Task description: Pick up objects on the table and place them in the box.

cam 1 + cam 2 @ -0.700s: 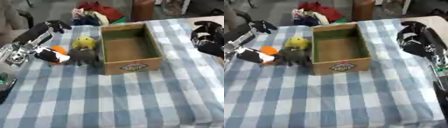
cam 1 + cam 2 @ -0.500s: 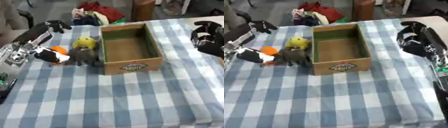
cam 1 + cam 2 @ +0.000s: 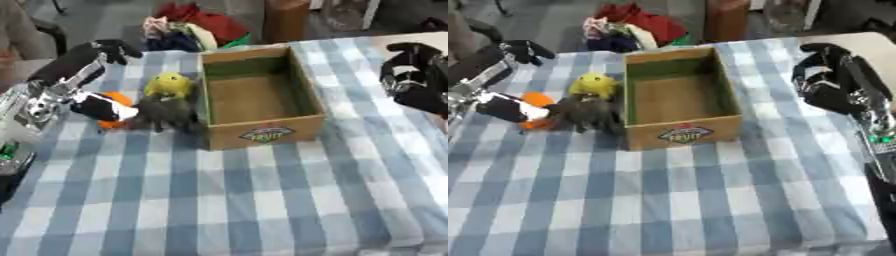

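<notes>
Tablecloth (image 3: 262, 200): blue-and-white check. Box (image 3: 262, 132): brown cardboard, green inner walls. Toys: yellow one (image 3: 169, 84); dark grey one (image 3: 166, 112); orange one, partly hidden by my left hand.

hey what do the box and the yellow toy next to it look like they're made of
The box looks like brown corrugated cardboard, matte, with a printed label on its front and green lining the inner walls. The yellow toy looks like soft plush fabric, rounded with a fuzzy outline, though this view leaves it uncertain.

The dark furry toy (image 3: 166, 112) is too blurred to identify and sits just outside the box's (image 3: 262, 131) left wall.
</notes>
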{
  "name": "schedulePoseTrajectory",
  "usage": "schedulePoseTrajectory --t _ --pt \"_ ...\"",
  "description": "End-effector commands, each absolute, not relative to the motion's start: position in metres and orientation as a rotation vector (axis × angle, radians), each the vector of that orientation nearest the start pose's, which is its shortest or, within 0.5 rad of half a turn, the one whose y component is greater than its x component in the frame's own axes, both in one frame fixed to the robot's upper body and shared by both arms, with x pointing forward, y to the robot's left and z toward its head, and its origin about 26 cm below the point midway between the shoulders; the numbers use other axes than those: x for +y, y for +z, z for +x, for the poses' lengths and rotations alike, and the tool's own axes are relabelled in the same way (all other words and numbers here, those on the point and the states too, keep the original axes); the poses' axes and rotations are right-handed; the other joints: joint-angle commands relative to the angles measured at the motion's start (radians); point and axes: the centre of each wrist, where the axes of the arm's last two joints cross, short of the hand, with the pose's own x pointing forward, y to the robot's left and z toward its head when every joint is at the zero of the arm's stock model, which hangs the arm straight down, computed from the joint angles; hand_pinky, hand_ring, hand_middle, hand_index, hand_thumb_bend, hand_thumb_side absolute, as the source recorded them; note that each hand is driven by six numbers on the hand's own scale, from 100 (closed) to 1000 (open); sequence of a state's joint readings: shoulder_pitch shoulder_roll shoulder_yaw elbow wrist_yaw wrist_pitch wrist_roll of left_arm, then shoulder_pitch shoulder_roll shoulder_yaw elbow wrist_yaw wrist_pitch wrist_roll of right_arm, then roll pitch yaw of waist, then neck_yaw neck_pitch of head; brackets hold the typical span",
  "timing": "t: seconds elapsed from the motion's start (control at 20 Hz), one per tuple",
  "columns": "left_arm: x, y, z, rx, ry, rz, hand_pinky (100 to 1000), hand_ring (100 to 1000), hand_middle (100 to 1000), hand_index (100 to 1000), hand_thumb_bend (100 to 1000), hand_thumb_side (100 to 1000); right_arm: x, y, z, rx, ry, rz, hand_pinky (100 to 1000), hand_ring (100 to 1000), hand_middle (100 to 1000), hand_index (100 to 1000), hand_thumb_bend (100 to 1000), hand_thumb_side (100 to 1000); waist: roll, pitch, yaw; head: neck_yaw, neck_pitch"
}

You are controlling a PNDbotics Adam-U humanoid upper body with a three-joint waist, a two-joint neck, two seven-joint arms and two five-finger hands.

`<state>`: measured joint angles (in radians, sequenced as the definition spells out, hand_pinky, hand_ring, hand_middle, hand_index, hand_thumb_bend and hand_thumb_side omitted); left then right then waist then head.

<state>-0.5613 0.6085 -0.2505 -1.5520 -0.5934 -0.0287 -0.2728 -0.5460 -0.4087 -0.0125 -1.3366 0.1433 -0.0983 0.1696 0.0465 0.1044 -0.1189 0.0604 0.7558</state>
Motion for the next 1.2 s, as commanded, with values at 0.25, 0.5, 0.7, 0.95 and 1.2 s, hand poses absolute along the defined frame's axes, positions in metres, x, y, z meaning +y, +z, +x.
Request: schedulePoseTrajectory --t 0.25,0.5,0.7,0.95,1.2 --pt "0.264 0.188 0.402 -1.665 -1.507 0.792 793 767 797 868 600 261 -0.312 0.152 0.406 -1.907 0.641 -0.331 584 770 577 821 100 147 -0.007 -0.016 -0.009 0.008 0.001" --pt "0.255 0.176 0.417 -1.647 -1.531 0.802 789 758 787 867 600 258 -0.312 0.151 0.406 -1.906 0.639 -0.329 585 774 582 819 100 144 -0.011 -0.017 -0.02 0.011 0.006" --pt "0.252 0.168 0.426 -1.643 -1.534 0.795 788 755 782 863 610 263 -0.313 0.151 0.406 -1.904 0.629 -0.342 586 778 549 786 100 139 -0.013 -0.018 -0.027 0.013 0.009" --pt "0.252 0.157 0.432 -1.605 -1.567 0.762 789 749 770 845 614 264 -0.315 0.151 0.406 -1.902 0.588 -0.395 582 775 497 752 100 110 -0.013 -0.019 -0.032 0.015 0.012" --pt "0.253 0.148 0.434 -1.535 -1.63 0.72 777 708 710 803 591 235 -0.314 0.152 0.406 -1.91 0.556 -0.413 582 776 499 749 100 104 -0.013 -0.018 -0.035 0.015 0.014"
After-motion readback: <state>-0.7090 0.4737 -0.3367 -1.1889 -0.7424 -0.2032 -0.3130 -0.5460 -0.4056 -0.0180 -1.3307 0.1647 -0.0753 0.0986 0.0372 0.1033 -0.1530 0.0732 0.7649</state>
